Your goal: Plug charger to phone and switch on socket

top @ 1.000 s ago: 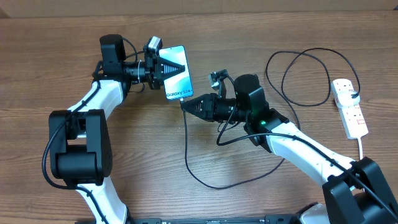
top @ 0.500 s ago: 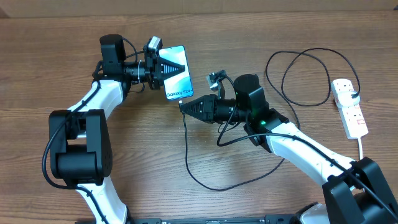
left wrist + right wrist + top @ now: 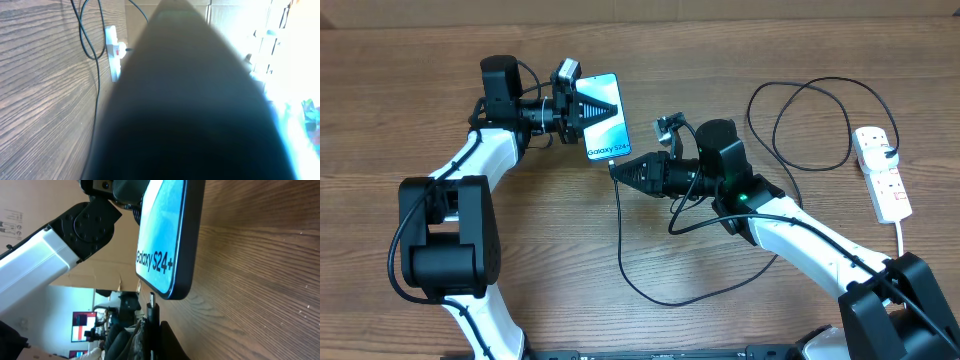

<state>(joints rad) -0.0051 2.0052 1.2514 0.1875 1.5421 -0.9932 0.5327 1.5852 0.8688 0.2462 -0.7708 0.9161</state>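
The phone, cyan screen reading "Galaxy S24", is lifted off the table at the upper left, and my left gripper is shut on its upper half. The right wrist view shows the phone on edge over the wood. My right gripper is shut on the plug tip of the charger. That tip points at the phone's bottom edge with a small gap left. The socket lies at the far right with the black cable looping toward it. A dark blurred mass fills the left wrist view.
The charger cable makes wide loops between the right arm and the socket. In the left wrist view the socket and a cable loop show at the upper left. A cardboard wall runs along the table's far edge.
My right gripper has stayed still with the plug tip, no closer to the phone's bottom edge. The left arm and phone have stayed put.
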